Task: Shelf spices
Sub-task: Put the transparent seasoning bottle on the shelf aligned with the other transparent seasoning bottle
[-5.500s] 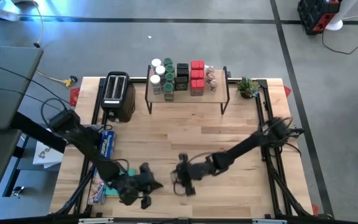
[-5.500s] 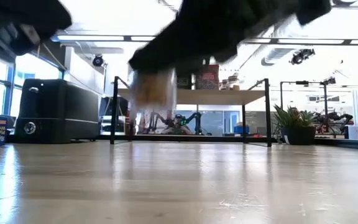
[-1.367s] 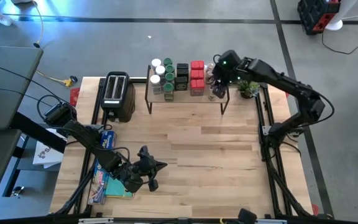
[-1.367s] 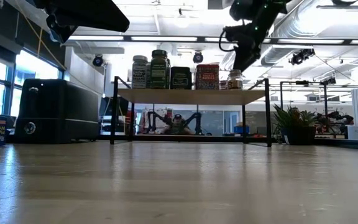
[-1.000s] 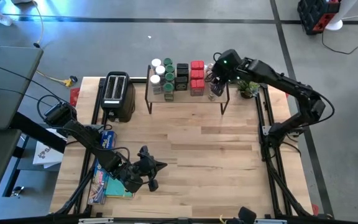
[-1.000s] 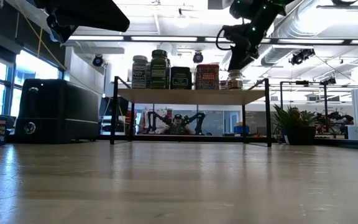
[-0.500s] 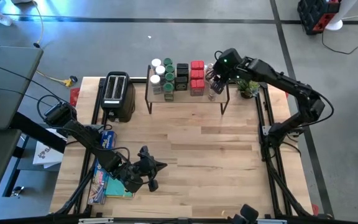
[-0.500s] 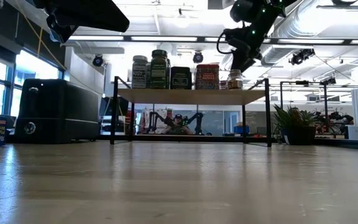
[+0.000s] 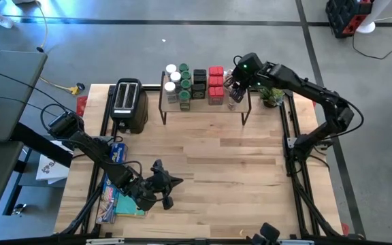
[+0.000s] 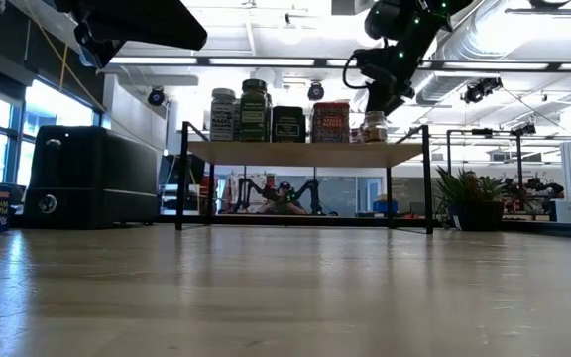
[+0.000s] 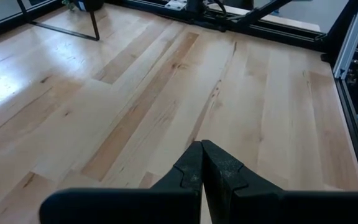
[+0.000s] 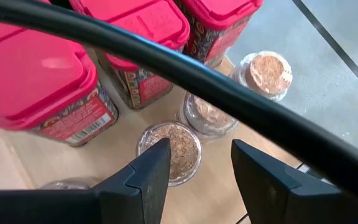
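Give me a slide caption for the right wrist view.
Right claw, open and empty, hovers over small cork-topped jars beside red-lidded tins on the wooden shelf.

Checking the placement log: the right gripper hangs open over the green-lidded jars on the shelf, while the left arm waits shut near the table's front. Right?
Not quite. The right gripper hangs open over the tiny cork-topped jars beside the red tins on the shelf, as the right wrist view shows. The left gripper does wait shut near the table's front.
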Robot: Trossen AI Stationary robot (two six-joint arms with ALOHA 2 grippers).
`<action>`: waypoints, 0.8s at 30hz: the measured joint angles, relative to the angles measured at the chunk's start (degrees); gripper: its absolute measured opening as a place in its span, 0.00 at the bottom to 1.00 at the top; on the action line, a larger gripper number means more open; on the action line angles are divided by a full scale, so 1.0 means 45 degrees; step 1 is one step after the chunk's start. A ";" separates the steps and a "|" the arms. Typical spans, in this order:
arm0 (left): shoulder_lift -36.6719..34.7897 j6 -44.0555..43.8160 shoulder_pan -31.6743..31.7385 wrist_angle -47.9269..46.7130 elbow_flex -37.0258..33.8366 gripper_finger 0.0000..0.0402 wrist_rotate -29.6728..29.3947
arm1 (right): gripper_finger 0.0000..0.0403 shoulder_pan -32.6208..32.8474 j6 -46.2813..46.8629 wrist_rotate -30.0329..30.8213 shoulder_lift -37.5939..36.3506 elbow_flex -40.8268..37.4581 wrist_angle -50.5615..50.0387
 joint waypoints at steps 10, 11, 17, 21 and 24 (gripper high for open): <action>0.0000 0.0089 0.0000 0.0054 0.0005 0.00 0.0000 | 0.41 0.0010 -0.0020 0.0003 0.0010 -0.0016 0.0326; 0.0000 0.0097 0.0000 0.0058 0.0005 0.00 0.0000 | 0.41 0.0044 -0.0017 0.0008 0.0010 -0.0019 0.0383; 0.0000 0.0097 0.0000 0.0056 0.0005 0.00 0.0000 | 0.41 0.0532 -0.0119 0.0026 -0.0661 0.0184 0.0471; 0.0000 0.0102 0.0000 0.0060 0.0005 0.00 0.0000 | 0.41 0.1516 -0.0345 -0.0038 -0.1636 0.0204 -0.0106; 0.0000 0.0103 0.0000 0.0059 0.0005 0.00 -0.0005 | 0.41 0.2304 -0.0584 -0.0577 -0.2041 0.0205 -0.1027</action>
